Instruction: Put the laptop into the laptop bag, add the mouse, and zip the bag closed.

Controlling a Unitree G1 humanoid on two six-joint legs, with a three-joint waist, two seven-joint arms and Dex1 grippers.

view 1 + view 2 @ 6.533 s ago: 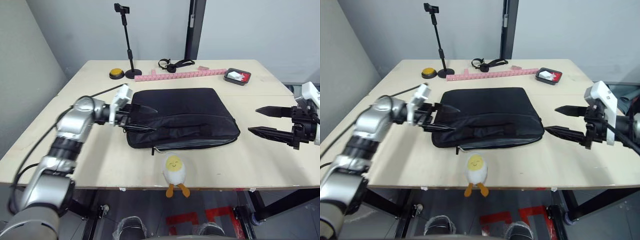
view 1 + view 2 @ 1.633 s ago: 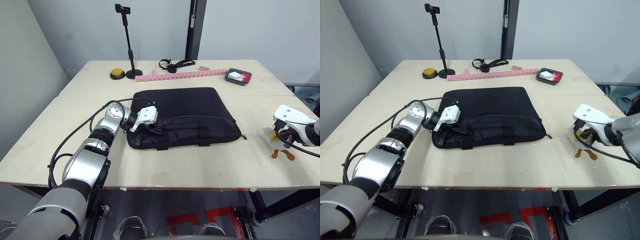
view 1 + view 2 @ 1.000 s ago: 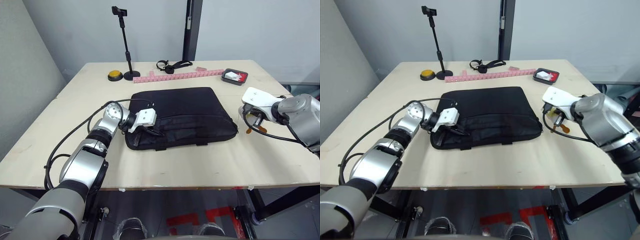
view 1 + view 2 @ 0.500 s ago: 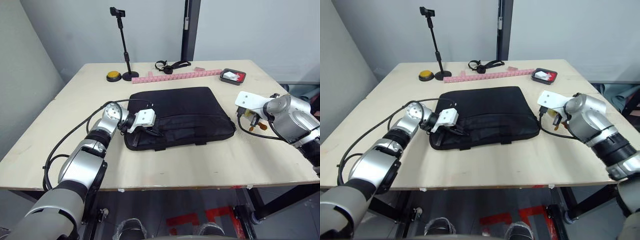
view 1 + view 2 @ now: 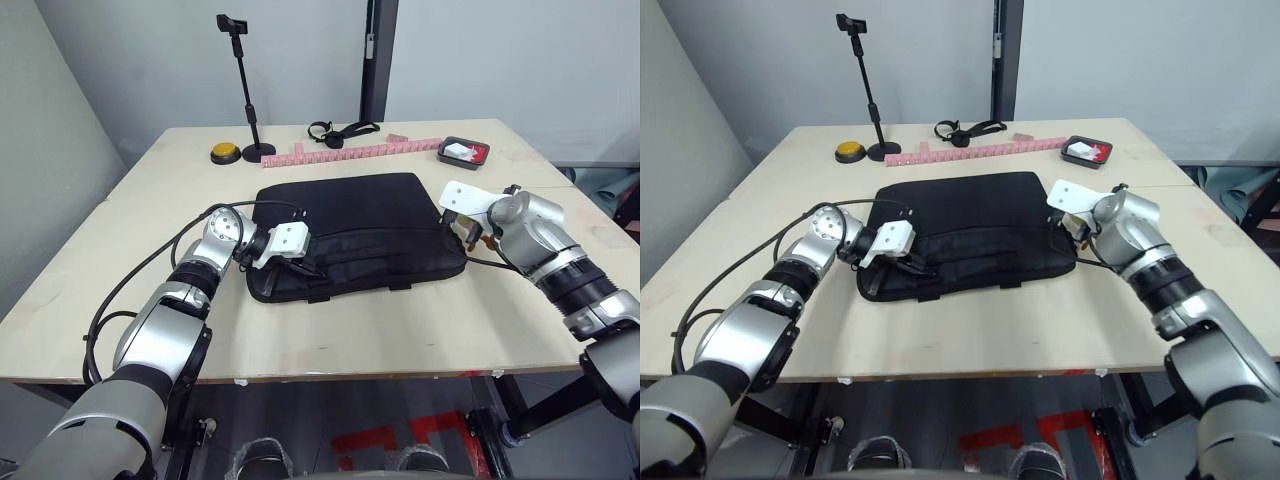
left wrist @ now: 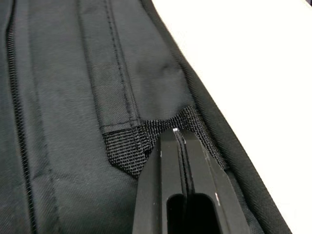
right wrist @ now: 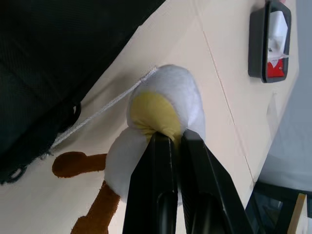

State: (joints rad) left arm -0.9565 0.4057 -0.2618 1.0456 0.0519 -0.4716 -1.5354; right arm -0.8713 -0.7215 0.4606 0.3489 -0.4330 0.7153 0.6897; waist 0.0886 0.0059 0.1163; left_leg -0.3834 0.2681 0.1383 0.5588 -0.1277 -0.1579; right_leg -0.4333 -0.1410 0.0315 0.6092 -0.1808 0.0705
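Laptop bag (image 5: pixel 356 233) lies flat mid-surface (image 5: pixel 400 330). Left claw (image 6: pixel 176 134) clenched, tips pressed on the bag's handle webbing. Right claw (image 7: pixel 168 134) at the bag's right edge, pinching the egg plush toy (image 7: pixel 163 105).

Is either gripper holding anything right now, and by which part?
The right gripper pinches the white egg-shaped plush toy by its yellow face. The left gripper is shut, tips against the laptop bag at its handle's webbing; a grip cannot be told.
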